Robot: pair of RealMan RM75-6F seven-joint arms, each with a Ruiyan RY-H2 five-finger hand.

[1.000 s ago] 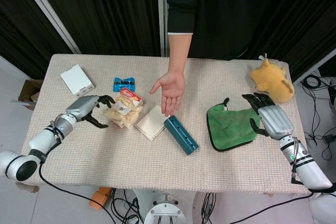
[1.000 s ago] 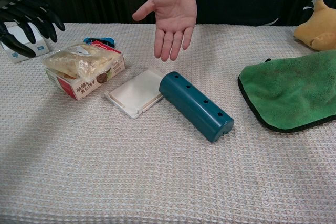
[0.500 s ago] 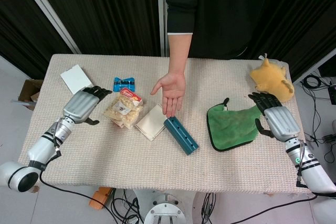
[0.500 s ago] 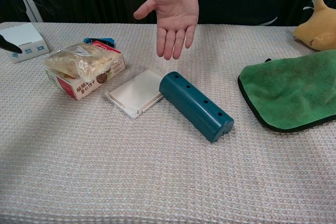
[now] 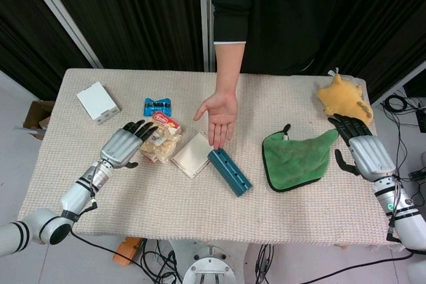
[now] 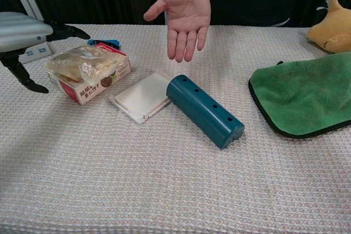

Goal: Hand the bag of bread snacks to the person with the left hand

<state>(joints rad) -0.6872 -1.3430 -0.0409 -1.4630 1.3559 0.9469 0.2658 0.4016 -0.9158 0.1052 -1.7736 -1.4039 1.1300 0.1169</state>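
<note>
Bag of bread snacks (image 5: 157, 145) lies flat, long axis running away from the left hand (image 5: 122, 145), whose spread fingers (image 5: 141, 128) hold nothing.

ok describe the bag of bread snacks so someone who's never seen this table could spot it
Start at the person's open palm and look toward the robot's left hand. There the bag of bread snacks lies on a red box, the only clear crinkly pack with pale pieces inside.

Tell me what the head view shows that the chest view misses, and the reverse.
Only the head view shows the right hand open beside the green cloth, and the white box whole. Only the chest view shows printing on the carton side under the bag of bread snacks. Both show the left hand open by the bag, the person's palm and the teal cylinder.
</note>
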